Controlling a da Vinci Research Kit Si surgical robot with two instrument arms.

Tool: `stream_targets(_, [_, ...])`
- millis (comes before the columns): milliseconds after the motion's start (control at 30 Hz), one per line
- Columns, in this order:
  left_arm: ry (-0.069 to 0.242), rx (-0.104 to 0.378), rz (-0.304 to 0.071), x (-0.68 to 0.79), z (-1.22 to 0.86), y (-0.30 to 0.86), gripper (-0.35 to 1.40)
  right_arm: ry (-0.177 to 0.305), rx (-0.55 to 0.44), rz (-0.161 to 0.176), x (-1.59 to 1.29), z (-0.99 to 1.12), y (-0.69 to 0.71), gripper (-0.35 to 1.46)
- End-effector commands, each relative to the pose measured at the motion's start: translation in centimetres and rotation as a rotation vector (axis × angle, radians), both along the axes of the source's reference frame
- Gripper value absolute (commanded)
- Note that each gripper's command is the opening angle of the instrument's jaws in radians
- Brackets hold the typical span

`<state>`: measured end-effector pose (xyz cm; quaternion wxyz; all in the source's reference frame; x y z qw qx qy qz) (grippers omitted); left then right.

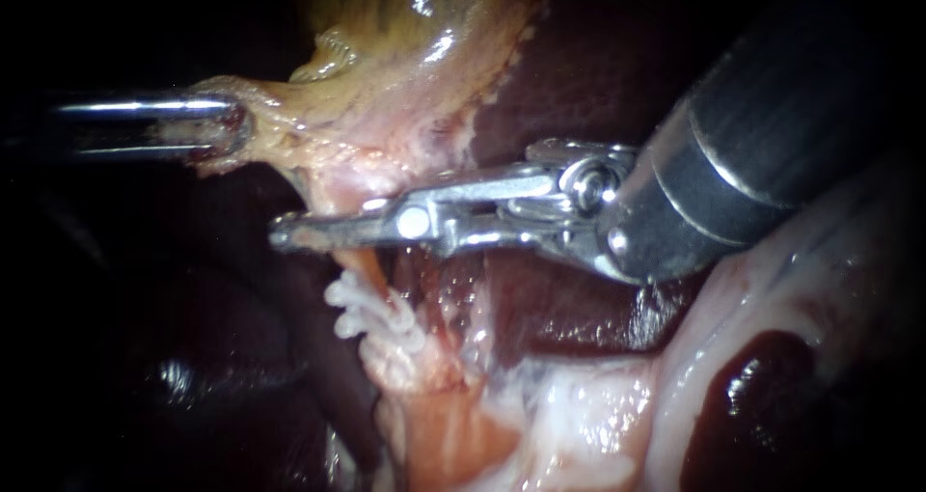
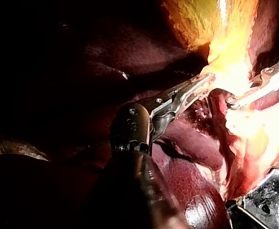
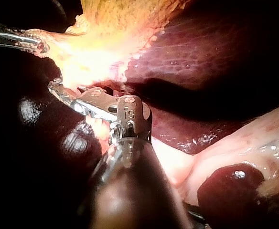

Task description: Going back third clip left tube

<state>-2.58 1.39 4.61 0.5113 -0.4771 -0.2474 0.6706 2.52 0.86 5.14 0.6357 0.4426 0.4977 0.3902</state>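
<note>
Clips [image 1: 374, 320]: white, stacked close together on the tube [image 1: 364, 262]; the exact count is unclear. They sit in the middle of the endoscope view, on the stretch of tube running from the gallbladder [image 1: 405, 58] down to pale tissue [image 1: 579, 405].

Right instrument [image 1: 282, 233]: the shaft enters from the upper right. Its end effector is clenched around the tube. It lies crosswise on the tube, just above the clips and apart from them. In the right wrist view its tip [image 3: 53, 86] rests against bright yellowish tissue.

Left instrument [image 1: 231, 130]: the shaft enters from the left. Its end effector is grasping the gallbladder's ragged edge, which is drawn out sideways, well apart from the clips. In the left wrist view both jaws close on that edge.

Liver [image 1: 579, 68]: dark red-brown, behind and around the rest.

Dark red patch [image 1: 748, 396]: on the pale tissue, under the right shaft.
</note>
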Motion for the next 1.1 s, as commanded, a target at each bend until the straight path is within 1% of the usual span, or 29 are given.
stream_targets(33, [0.000,0.000,0.000,0.00,0.00,0.00,-0.35,0.007,0.003,-0.010,0.01,0.00,0.00,-0.33])
stream_targets(67, [0.000,0.000,0.000,0.00,0.00,0.00,-0.35,0.013,0.005,-0.019,0.01,0.00,-0.01,-0.16])
stream_targets(100, [0.000,0.000,0.000,0.00,0.00,0.00,-0.35,0.023,0.007,-0.023,0.04,0.01,-0.01,0.07])
stream_targets(133, [0.000,0.000,0.000,0.00,0.00,0.00,-0.35,0.026,0.007,-0.022,0.06,0.03,-0.01,0.25])
stream_targets(200, [0.000,0.000,0.000,0.00,0.00,0.00,-0.35,0.028,0.000,-0.020,0.12,0.06,-0.01,0.40])
stream_targets(333, [0.000,0.000,0.000,0.00,0.00,0.00,-0.35,0.042,-0.024,-0.006,0.21,0.20,-0.06,0.46])
stream_targets(433, [0.000,0.000,0.000,0.00,0.00,-0.01,-0.35,0.043,-0.054,-0.008,0.24,0.36,-0.10,0.48])
stream_targets(500, [0.000,0.000,0.000,0.00,0.00,-0.01,-0.35,0.047,-0.100,-0.014,0.22,0.49,-0.13,0.48])
stream_targets(533, [0.000,0.000,0.000,0.00,0.00,-0.01,-0.35,0.048,-0.107,-0.015,0.22,0.53,-0.13,0.48])
stream_targets(633, [0.000,0.000,0.000,0.00,0.00,-0.01,-0.35,0.065,-0.223,-0.031,0.16,0.70,-0.14,0.49])
stream_targets(700, [0.000,0.000,0.000,0.01,0.00,-0.01,-0.35,0.064,-0.286,-0.029,0.08,0.75,-0.16,0.49])
stream_targets(733, [0.000,0.000,0.001,0.01,0.00,-0.01,-0.35,0.065,-0.324,-0.030,0.01,0.77,-0.17,0.50])
stream_targets(800, [-0.001,0.000,0.001,0.02,0.00,-0.01,-0.35,0.078,-0.382,-0.043,-0.13,0.77,-0.20,0.50])
stream_targets(833, [-0.001,0.000,0.001,0.02,0.00,-0.01,-0.35,0.084,-0.423,-0.057,-0.23,0.76,-0.22,0.50])
stream_targets(933, [0.000,0.000,0.001,0.02,0.00,-0.01,-0.35,0.099,-0.497,-0.087,-0.50,0.72,-0.28,0.50])
stream_targets(1033, [0.000,0.000,0.001,0.02,-0.01,-0.01,-0.35,0.126,-0.571,-0.110,-0.89,0.63,-0.36,0.50])
stream_targets(1100, [0.000,0.000,0.001,0.02,-0.01,-0.01,-0.35,0.134,-0.607,-0.117,-1.13,0.59,-0.40,0.50])
